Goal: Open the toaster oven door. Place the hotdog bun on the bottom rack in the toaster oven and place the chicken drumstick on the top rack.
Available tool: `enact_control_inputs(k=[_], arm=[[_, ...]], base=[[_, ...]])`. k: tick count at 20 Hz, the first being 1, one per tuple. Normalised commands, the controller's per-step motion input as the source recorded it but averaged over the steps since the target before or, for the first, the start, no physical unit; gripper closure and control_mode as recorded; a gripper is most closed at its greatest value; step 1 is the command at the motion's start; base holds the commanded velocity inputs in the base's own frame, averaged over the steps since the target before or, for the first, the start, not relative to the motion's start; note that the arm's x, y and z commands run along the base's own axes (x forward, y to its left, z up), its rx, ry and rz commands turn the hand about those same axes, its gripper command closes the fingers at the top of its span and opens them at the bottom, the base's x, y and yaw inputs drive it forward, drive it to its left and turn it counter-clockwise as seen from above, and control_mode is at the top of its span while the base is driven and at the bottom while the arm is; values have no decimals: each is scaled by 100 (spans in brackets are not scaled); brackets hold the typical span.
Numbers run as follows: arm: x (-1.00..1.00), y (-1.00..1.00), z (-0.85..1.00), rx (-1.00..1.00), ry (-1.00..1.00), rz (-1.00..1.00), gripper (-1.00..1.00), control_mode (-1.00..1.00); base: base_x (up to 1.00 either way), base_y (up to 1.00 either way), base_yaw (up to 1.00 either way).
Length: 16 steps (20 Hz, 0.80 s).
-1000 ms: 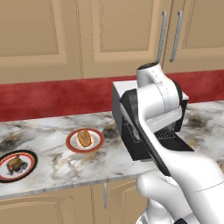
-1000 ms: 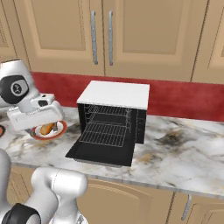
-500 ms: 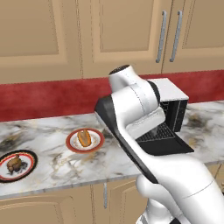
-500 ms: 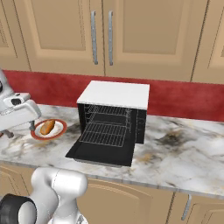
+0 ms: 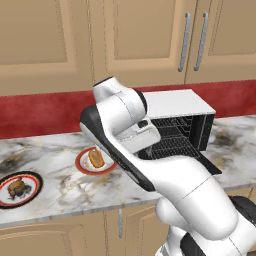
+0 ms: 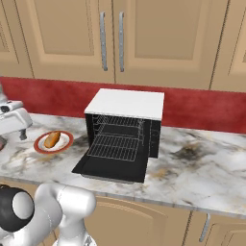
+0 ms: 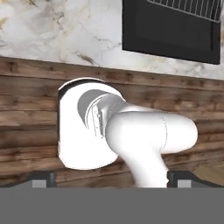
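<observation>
- Now, far left on the bench [image 5: 50, 150], the drumstick [image 5: 16, 186] lies on its dark plate [image 5: 36, 181], well apart from the claw [image 7: 111, 177].
- The bun [image 5: 96, 160] lies on the red-rimmed plate [image 5: 81, 166]. The claw, wide open and empty, has swung over from the oven [image 6: 127, 103] and hangs high over the robot's own base, still well short of the bun.
- At right, the oven door [image 6: 113, 167] lies open, so the bun likely goes next.
</observation>
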Motion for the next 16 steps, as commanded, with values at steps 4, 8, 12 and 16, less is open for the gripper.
enact_control_inputs(k=[4, 8, 12, 16], arm=[[44, 10, -35, 0, 0, -26, -100, -100], [39, 7, -42, 0, -7, -25, -100, -100], [44, 15, -27, -5, -8, -28, -100, -100], [41, 3, -12, -7, -6, -13, -100, -100]], base=[[0, 0, 0], [0, 0, 0], [0, 0, 0], [0, 0, 0]])
